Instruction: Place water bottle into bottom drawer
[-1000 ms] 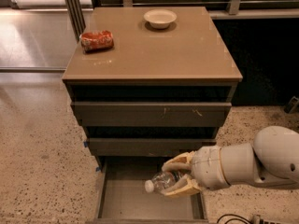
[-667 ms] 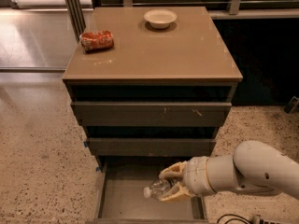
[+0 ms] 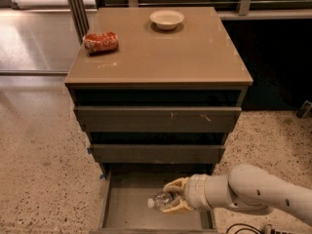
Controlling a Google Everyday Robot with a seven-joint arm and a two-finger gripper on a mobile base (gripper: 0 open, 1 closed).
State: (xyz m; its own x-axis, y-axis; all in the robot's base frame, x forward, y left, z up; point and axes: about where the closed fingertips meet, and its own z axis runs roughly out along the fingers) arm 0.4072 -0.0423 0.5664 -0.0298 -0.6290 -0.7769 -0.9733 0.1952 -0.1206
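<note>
Lying sideways with its white cap pointing left, the water bottle (image 3: pixel 160 201) hangs low inside the open bottom drawer (image 3: pixel 124 206), toward the right half of the tray. We cannot tell whether it touches the floor. Our gripper (image 3: pixel 171 197) pinches it, one tan finger above the body and one below, so the bottle is clamped, not free.

We judge that we are at the placing step: the bottle is within the drawer's walls, and it has only to be set down and let go. The next move calls for a small descent until the bottle rests on the floor, then spreading the fingers and lifting out without dragging it. Being round, it could roll once freed.

Our arm (image 3: pixel 256 193) reaches in from the right, low and nearly level. On the cabinet top (image 3: pixel 161 57), the red can (image 3: pixel 101 42) and the white bowl (image 3: pixel 166 19) sit well apart.
</note>
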